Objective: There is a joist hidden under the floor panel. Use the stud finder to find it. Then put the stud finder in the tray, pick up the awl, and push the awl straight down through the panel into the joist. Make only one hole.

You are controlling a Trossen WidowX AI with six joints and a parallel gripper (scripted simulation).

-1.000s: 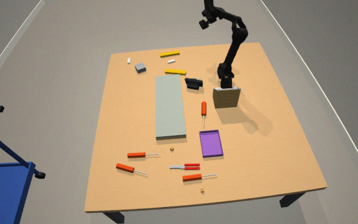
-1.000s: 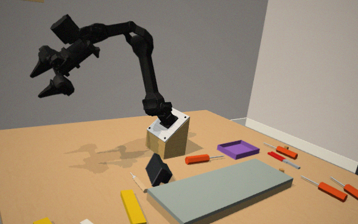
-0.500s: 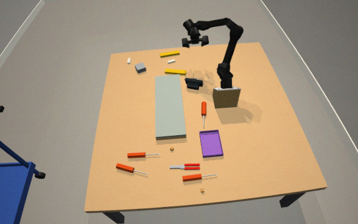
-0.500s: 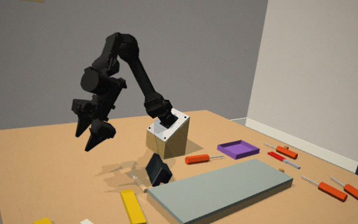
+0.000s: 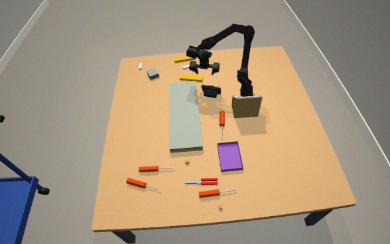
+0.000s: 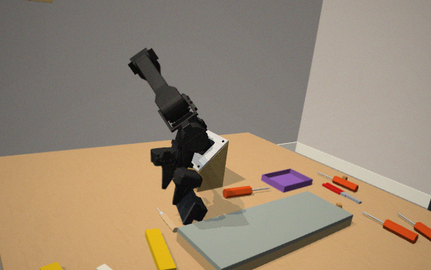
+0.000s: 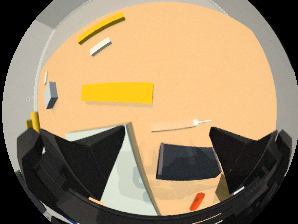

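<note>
Probably, the spread, empty claw (image 5: 204,71) (image 6: 175,195) (image 7: 169,131) is risking knocking the finder (image 5: 211,91) (image 6: 192,210) (image 7: 188,162) by descending too far left, onto the panel (image 5: 185,116) (image 6: 269,229) (image 7: 122,175).

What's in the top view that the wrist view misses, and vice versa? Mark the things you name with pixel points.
Top only: purple tray (image 5: 230,157), red-handled pliers (image 5: 209,182), blue cart (image 5: 35,180).
Wrist only: the wooden-handled awl's handle (image 7: 172,126); from the top I can't make it out.
Both: open gripper (image 5: 204,72) (image 7: 169,131), green-gray floor panel (image 5: 184,116) (image 7: 122,172), black stud finder (image 5: 211,91) (image 7: 187,162).
</note>
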